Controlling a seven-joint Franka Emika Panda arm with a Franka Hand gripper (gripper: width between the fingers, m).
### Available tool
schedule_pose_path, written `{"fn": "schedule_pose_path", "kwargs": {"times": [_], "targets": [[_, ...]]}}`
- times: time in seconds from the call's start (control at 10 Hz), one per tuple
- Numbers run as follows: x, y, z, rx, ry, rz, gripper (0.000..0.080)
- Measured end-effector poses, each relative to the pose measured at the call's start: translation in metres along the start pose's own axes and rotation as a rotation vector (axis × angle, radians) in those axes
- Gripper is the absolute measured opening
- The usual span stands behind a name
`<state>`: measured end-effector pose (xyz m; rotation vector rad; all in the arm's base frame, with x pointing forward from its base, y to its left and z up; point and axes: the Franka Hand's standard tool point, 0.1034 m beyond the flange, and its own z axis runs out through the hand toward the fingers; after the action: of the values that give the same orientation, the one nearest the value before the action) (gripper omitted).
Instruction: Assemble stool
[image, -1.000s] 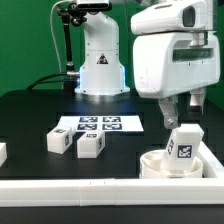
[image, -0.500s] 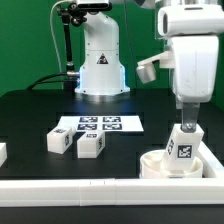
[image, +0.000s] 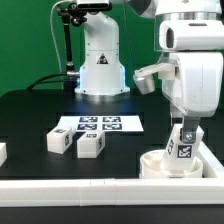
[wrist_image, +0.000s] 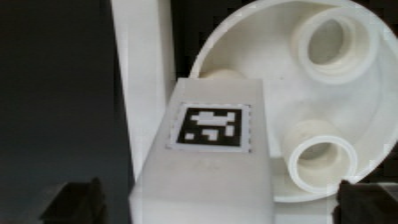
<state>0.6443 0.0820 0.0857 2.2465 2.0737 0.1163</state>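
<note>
The round white seat (image: 160, 167) lies at the exterior view's right, by the front rail. One white leg (image: 182, 148) with a square tag stands upright on it. My gripper (image: 181, 124) hangs just over the top of this leg, open. In the wrist view the tagged leg (wrist_image: 214, 130) rises between my two dark fingertips (wrist_image: 79, 200), with a gap on each side, and my gripper (wrist_image: 221, 204) holds nothing. The seat (wrist_image: 294, 95) shows its round holes behind the leg. Two more legs (image: 58, 142) (image: 91, 146) lie loose on the black table.
The marker board (image: 100, 124) lies flat behind the loose legs. A white block (image: 2, 153) shows at the exterior view's left edge. A long white rail (image: 70, 186) runs along the front and passes close beside the seat (wrist_image: 143, 50). The arm's base (image: 100, 70) stands at the back.
The wrist has turned about its vertical axis above the standing leg, and the hand has shifted a little. The jaws stayed open. The leg, seat and loose parts have not moved.
</note>
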Motion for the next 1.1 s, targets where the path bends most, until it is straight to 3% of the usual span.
{"fn": "schedule_pose_path", "kwargs": {"times": [0.1, 0.2, 0.7, 1.0, 1.1], "targets": [[0.0, -0.0004, 0.0008, 0.001, 0.0, 0.005, 0.0532], [-0.0004, -0.0003, 0.0008, 0.001, 0.0, 0.005, 0.0348], [-0.0008, -0.0003, 0.0008, 0.002, 0.0, 0.038, 0.0338], [-0.0028, -0.0031, 0.0011, 0.03, -0.001, 0.363, 0.0338], [-0.0046, -0.0019, 0.0012, 0.028, 0.009, 0.449, 0.0338]]}}
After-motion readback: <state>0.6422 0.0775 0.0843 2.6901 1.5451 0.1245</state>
